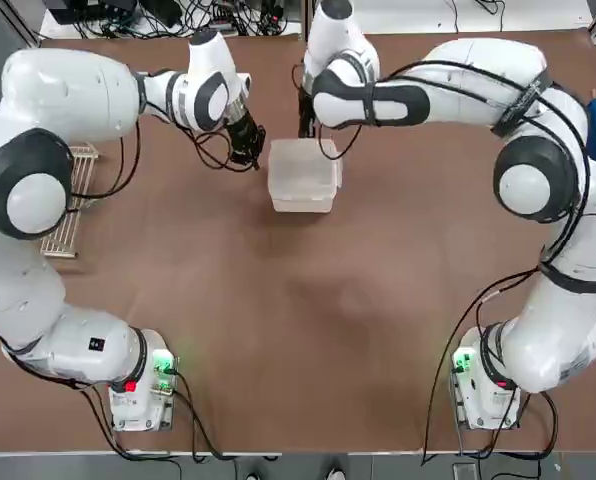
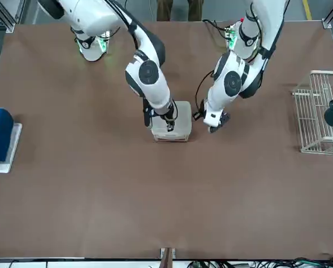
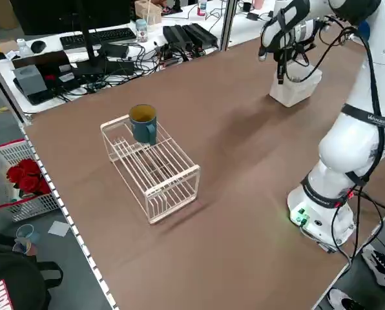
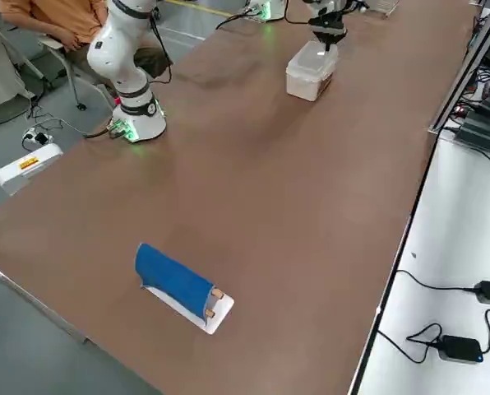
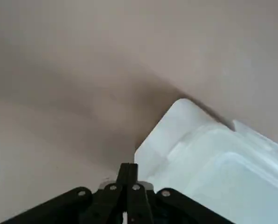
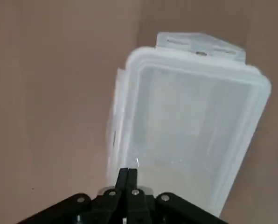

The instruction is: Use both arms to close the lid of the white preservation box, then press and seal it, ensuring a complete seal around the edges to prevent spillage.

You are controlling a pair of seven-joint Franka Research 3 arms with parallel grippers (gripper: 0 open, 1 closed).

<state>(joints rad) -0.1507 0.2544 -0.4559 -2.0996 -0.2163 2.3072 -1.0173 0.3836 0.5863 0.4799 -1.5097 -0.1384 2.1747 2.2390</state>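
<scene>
The white preservation box point(image 1: 303, 178) stands at the table's far middle with the lid point(image 6: 195, 112) lying flat on it. Side latch flaps point(image 6: 199, 44) stick out from the edges. My right gripper point(image 2: 169, 127) is shut and points down at the lid's far end; whether it touches cannot be told. In the right wrist view its fingertips point(image 6: 128, 175) sit over the lid's rim. My left gripper point(image 1: 248, 155) is shut and empty, hanging just beside the box's left far corner point(image 5: 176, 121), apart from it.
A white wire rack point(image 1: 68, 200) with a teal mug point(image 3: 143, 123) on it stands at the table's left edge. A blue block on a white base point(image 2: 1, 137) lies near the right edge. Cables and desks run behind the far edge; a person sits behind the near edge.
</scene>
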